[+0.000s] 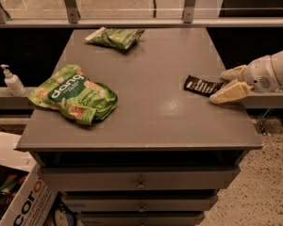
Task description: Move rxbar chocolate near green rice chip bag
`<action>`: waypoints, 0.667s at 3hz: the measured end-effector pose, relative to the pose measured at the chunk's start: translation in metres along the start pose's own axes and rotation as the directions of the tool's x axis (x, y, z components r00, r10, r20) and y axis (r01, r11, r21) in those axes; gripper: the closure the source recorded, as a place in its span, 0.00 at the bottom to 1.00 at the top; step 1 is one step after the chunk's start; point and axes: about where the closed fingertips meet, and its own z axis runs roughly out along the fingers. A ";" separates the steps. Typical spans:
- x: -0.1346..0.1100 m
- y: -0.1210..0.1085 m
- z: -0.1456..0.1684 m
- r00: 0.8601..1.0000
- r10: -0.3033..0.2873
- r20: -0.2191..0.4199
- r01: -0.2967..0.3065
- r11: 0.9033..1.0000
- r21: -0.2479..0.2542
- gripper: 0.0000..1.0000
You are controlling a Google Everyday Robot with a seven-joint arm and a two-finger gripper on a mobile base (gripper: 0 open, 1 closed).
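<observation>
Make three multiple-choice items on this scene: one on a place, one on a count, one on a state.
1. The rxbar lies:
A. on the right side of the table, by the gripper
B. in a drawer
C. on the floor

2. Green bags on the table:
A. one
B. two
C. three

3. The gripper is:
A. shut on the rxbar, lifted
B. open, low at the rxbar's right end
C. shut, high above the table's middle

Key:
1 A, the black wrapper lies flat near the right edge, with the gripper right at it.
2 B, the chip bag lies at the left and a darker bag at the far edge.
3 B, its two pale fingers stand apart at tabletop level at the wrapper's end.
</observation>
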 end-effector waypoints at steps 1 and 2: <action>-0.002 0.000 -0.002 1.000 0.000 0.000 0.000 1.000 0.000 0.90; -0.003 0.000 -0.003 1.000 0.000 0.000 0.000 1.000 0.000 1.00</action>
